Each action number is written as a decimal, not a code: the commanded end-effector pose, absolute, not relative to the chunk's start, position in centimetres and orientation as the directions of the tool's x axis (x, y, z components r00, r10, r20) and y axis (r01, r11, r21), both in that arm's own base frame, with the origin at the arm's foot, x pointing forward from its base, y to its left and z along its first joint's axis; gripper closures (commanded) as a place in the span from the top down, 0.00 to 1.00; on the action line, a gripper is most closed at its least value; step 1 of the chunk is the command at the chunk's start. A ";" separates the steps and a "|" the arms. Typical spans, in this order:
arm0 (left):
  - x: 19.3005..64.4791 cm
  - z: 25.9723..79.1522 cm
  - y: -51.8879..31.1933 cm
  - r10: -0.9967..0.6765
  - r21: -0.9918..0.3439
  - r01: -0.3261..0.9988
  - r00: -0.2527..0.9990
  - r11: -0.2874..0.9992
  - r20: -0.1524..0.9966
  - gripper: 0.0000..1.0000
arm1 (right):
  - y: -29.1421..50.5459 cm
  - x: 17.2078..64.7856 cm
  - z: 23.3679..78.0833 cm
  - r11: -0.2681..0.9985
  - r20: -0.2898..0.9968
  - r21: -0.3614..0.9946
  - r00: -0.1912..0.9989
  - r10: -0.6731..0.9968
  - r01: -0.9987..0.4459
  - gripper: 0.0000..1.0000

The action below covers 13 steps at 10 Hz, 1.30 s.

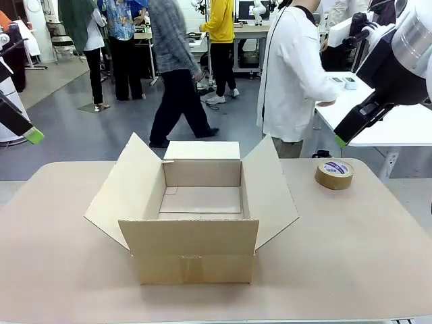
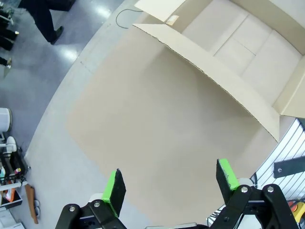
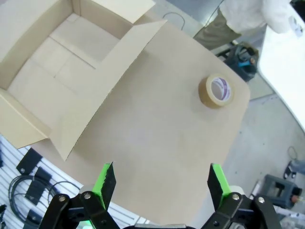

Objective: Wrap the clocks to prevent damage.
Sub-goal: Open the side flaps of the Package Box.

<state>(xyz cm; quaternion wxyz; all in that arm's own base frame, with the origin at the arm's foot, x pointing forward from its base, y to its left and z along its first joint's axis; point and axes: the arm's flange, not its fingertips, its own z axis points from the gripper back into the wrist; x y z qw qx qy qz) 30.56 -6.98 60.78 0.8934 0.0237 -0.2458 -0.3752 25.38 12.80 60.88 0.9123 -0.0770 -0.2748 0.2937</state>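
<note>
An open, empty cardboard box [image 1: 201, 202] stands in the middle of the tan table [image 1: 351, 243], all flaps spread outward. My left gripper [image 1: 28, 133] hangs high off the table's left edge. In the left wrist view it [image 2: 170, 183] is open over bare tabletop, with the box [image 2: 248, 43] ahead of it. My right gripper [image 1: 341, 140] is raised at the upper right beyond the table's far edge. In the right wrist view it [image 3: 160, 181] is open above the table, with nothing between its green pads and the box [image 3: 62, 62] farther off.
A roll of brown packing tape [image 1: 334, 173] lies flat at the table's far right, also in the right wrist view [image 3: 217, 90]. A person in a white top [image 1: 293, 74] stands behind the table, turned toward a white side table [image 1: 398, 125]. Other people walk farther back.
</note>
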 end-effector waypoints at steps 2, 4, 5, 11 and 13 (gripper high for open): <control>31.4 61.4 -4.9 -0.719 0.217 0.720 0.521 0.660 0.460 1.00 | 7.3 28.2 62.2 0.623 0.548 0.115 0.573 0.610 -0.774 1.00; 31.4 62.8 -1.9 -0.723 0.087 0.865 0.352 0.493 0.595 1.00 | 0.8 28.7 64.3 0.381 0.725 0.279 0.454 0.518 -0.881 1.00; 31.0 63.1 -0.9 -0.697 0.050 0.904 0.291 0.425 0.656 1.00 | -1.7 28.6 64.6 0.293 0.776 0.307 0.417 0.474 -0.905 1.00; 32.5 60.0 7.7 -0.393 0.033 0.970 0.066 0.239 0.917 1.00 | -8.5 30.6 60.9 0.223 0.876 0.267 0.333 0.349 -0.937 1.00; 32.3 59.5 9.9 -0.372 -0.022 0.978 0.100 0.209 0.923 1.00 | -8.7 30.4 60.8 0.252 0.858 0.249 0.334 0.390 -0.935 1.00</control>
